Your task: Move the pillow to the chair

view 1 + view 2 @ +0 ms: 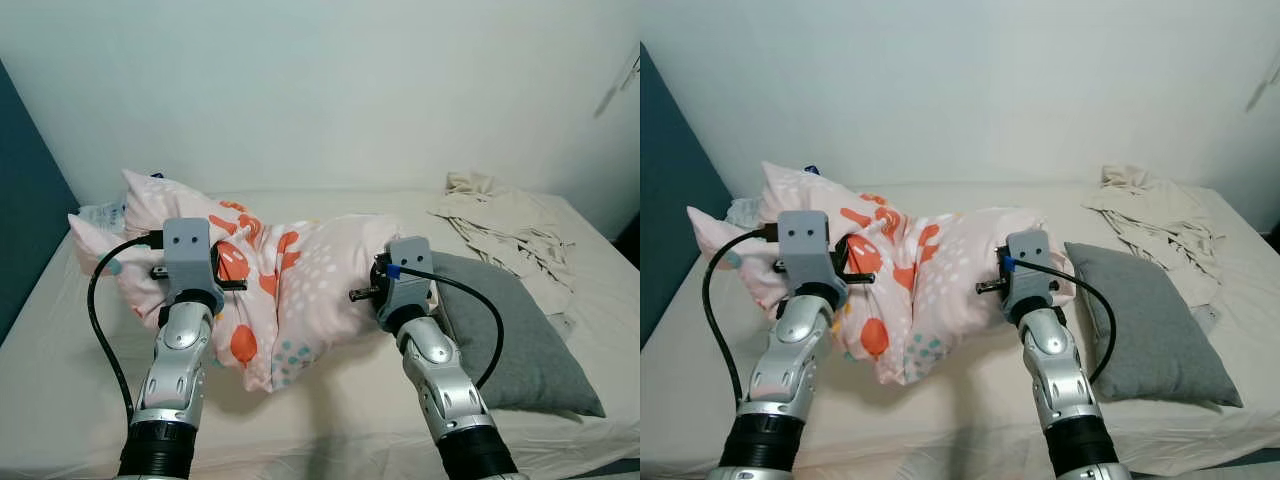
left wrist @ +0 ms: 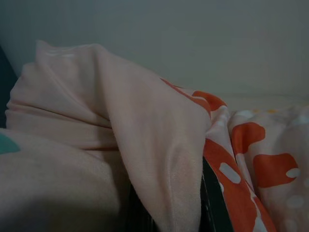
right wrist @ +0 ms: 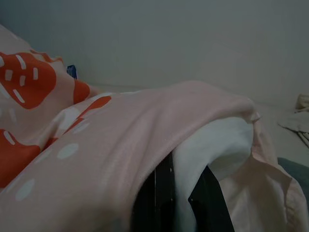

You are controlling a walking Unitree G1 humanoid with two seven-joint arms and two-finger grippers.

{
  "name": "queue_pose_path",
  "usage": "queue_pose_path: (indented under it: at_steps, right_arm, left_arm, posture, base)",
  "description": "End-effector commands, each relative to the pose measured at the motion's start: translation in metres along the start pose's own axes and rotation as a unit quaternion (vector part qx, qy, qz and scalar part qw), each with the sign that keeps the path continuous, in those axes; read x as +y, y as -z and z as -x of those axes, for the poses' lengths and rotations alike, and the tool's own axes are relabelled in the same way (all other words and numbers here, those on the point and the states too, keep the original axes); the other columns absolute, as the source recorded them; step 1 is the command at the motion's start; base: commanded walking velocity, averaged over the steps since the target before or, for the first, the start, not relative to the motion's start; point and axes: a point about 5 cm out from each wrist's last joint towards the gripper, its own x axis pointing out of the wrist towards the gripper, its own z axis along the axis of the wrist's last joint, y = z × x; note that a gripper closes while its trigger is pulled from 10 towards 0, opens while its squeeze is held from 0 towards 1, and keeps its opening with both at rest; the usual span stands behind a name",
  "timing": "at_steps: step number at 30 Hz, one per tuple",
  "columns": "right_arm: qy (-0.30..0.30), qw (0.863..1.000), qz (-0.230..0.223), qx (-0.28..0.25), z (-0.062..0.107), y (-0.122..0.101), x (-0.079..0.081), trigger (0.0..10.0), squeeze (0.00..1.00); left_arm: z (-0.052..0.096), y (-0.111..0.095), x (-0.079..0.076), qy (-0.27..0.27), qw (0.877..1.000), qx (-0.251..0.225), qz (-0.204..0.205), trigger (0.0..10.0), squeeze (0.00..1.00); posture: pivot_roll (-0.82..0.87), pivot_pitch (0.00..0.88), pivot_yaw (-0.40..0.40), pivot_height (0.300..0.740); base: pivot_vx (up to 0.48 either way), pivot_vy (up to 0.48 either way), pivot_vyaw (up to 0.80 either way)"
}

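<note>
Pillow (image 1: 290, 290), the pink one with orange blotches and white dots, is up off the bed (image 1: 60, 380) between your two arms, sagging in the middle. Your left gripper (image 2: 166, 212) has its black fingers (image 2: 212, 203) pinched on a fold of the pink cover at the pillow's left end; your right gripper (image 3: 186, 198) is clamped the same way at the right end, with pink cover and white inner fabric caught between its fingers (image 3: 164, 188). Just past your right arm, a grey pillow (image 1: 510, 340) lies flat on the sheet, its near edge tucked behind the pink one. Further back on the right, a crumpled beige cloth (image 1: 505, 225) sits near the wall (image 1: 320, 90). On the far left, the dark teal panel (image 1: 20, 200) runs alongside the bed.
</note>
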Motion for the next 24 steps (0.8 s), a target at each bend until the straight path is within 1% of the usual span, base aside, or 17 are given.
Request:
queue_pose_path:
  at_steps: [1,2,8,24]
  right_arm:
    - [-0.022,0.999,0.008,-0.028,-0.0012,-0.0091,0.0095,10.0,0.0]
    - [-0.022,0.999,0.008,-0.028,-0.0012,-0.0091,0.0095,10.0,0.0]
    - [-0.022,0.999,0.013,-0.026,0.0009,-0.0076,0.0102,10.0,0.0]
    - [-0.021,0.999,0.008,-0.028,0.0003,-0.0077,0.0117,10.0,0.0]
  left_arm:
    - [0.0,-0.0137,-0.0096,0.023,0.999,-0.034,-0.005,10.0,0.0]
    - [0.0,-0.0137,-0.0096,0.023,0.999,-0.034,-0.005,10.0,0.0]
    - [0.0028,-0.0133,-0.0092,0.023,0.999,-0.033,-0.006,10.0,0.0]
    - [0.0025,-0.0158,-0.0107,0.03,0.999,-0.033,-0.008,10.0,0.0]
  posture:
    - [0.04,0.036,-0.018,0.73]
    - [0.04,0.036,-0.018,0.73]
    - [0.04,0.045,-0.016,0.73]
    - [0.05,0.043,-0.006,0.73]
  base:
    - [0.0,0.0,0.0]
    - [0.0,0.0,0.0]
    - [0.0,0.0,0.8]
    - [0.0,0.0,0.8]
